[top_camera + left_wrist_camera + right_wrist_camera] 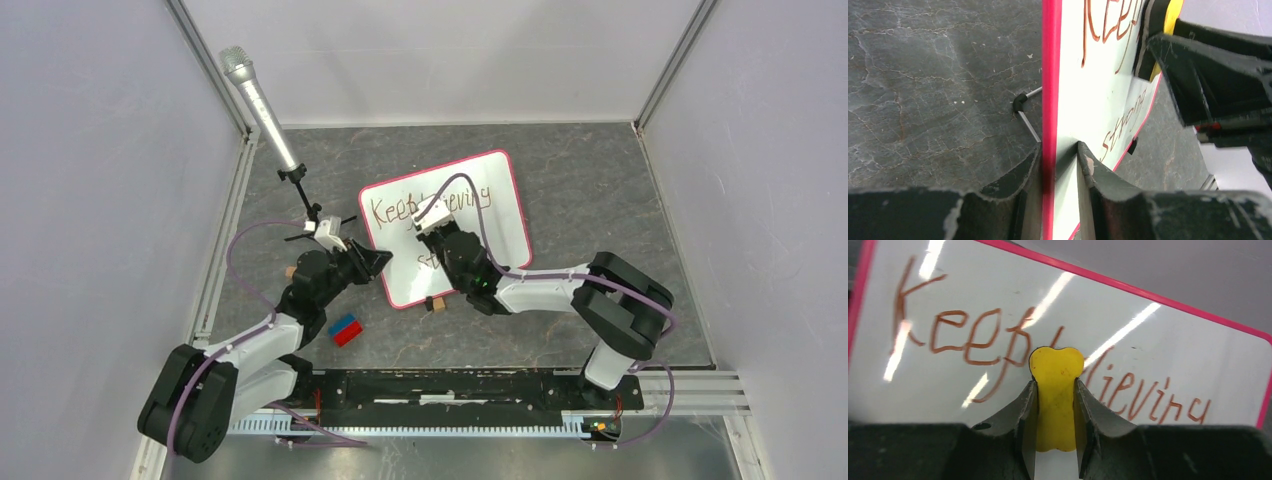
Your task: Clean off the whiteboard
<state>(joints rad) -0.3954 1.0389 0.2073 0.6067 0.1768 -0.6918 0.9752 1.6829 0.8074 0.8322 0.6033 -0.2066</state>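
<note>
The whiteboard [508,215] lies at the centre of the top view. The left gripper [1058,150] clamps its left frame edge. The right gripper [1055,387] grips a yellow eraser [1055,365] set midway along the upper line of writing [973,346], which runs left to right, with text remaining on both sides

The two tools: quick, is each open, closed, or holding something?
Left tool: closed on the edge of the pink-framed rectangular white whiteboard.
Right tool: closed on a yellow bone-shaped eraser.
</note>
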